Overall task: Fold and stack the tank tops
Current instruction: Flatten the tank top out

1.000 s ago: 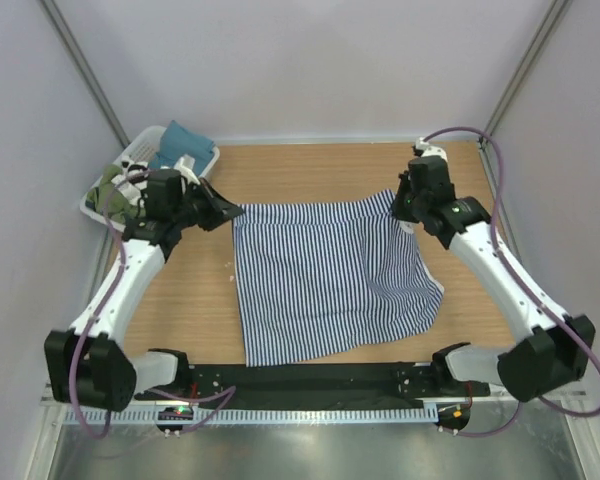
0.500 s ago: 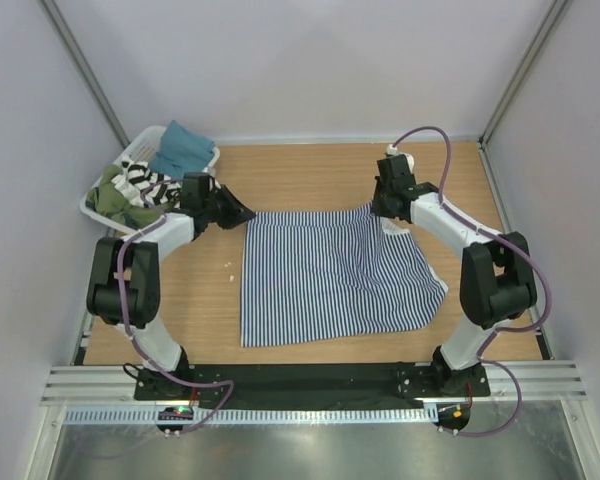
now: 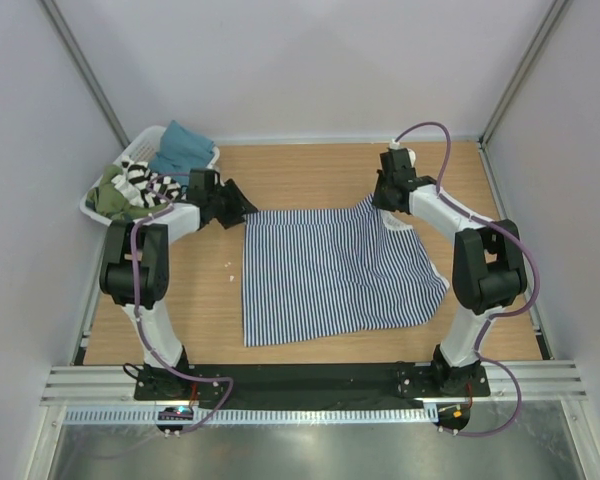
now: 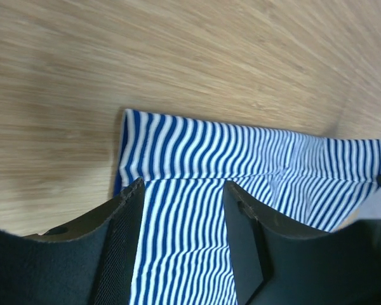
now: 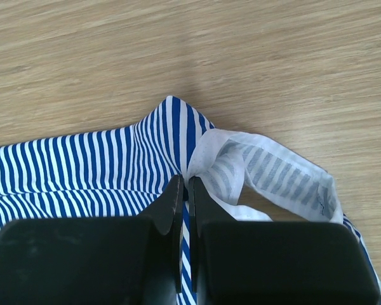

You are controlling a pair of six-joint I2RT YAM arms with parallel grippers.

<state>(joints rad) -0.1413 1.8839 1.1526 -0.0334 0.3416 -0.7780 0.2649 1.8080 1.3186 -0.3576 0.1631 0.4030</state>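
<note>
Step judged as spreading ahead of first fold: navy-striped tank top [image 3: 330, 275] lying nearly flat in middle of bench [image 3: 310, 170], far-right corner bunched and turned over. At far-left corner, left pincer [image 4: 183, 190] hovering with jaws apart, gripping nothing. At far-right corner, right pincer [image 5: 184, 187] pinching cloth, jaws closed. Broad-striped tank top [image 3: 145, 183] sitting in basket [image 3: 138, 148]. Next, probably: letting go on right, smoothing bunched corner, regripping for fold.

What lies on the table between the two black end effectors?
The navy-and-white striped tank top: its far edge stretches from the left end effector to the right end effector, with nothing else between. The top external view shows it.
</note>
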